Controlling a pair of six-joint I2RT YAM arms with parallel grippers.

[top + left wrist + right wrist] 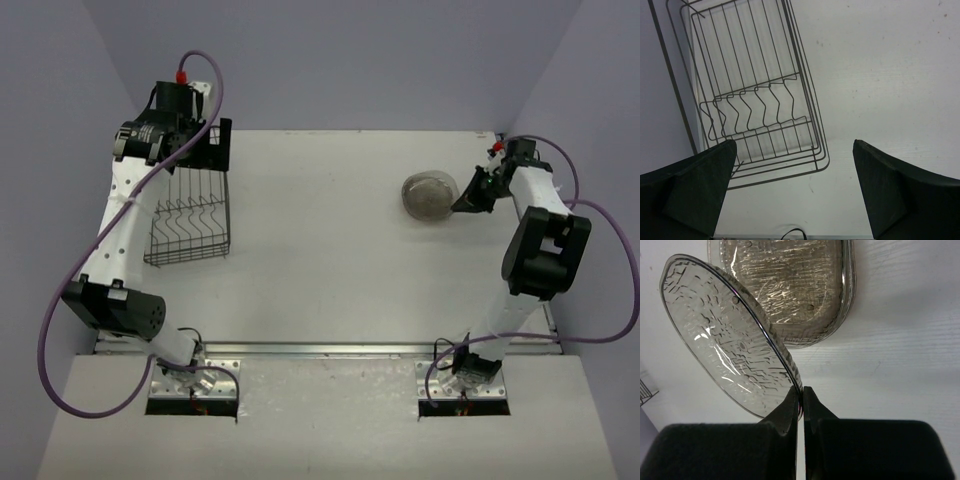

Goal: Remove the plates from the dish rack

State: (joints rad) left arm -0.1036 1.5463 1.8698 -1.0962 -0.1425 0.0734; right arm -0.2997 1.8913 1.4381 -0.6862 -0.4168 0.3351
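Observation:
The black wire dish rack (190,215) stands at the table's left side, and no plate shows in it in the top or left wrist view. My left gripper (195,150) hangs open over the rack's far end, its jaws wide apart with nothing between them (795,145); the dish rack (755,115) lies below them. At the far right, my right gripper (801,390) is shut on the rim of a see-through plate (725,340), held tilted on edge. Just beyond it a grey-brown plate (790,285) lies flat on the table (430,196). My right gripper (465,203) sits at that plate's right edge.
Grey walls close in the white table (330,270) on the left, back and right. A metal rail (330,350) runs along the near edge between the arm bases. Purple cables loop around both arms.

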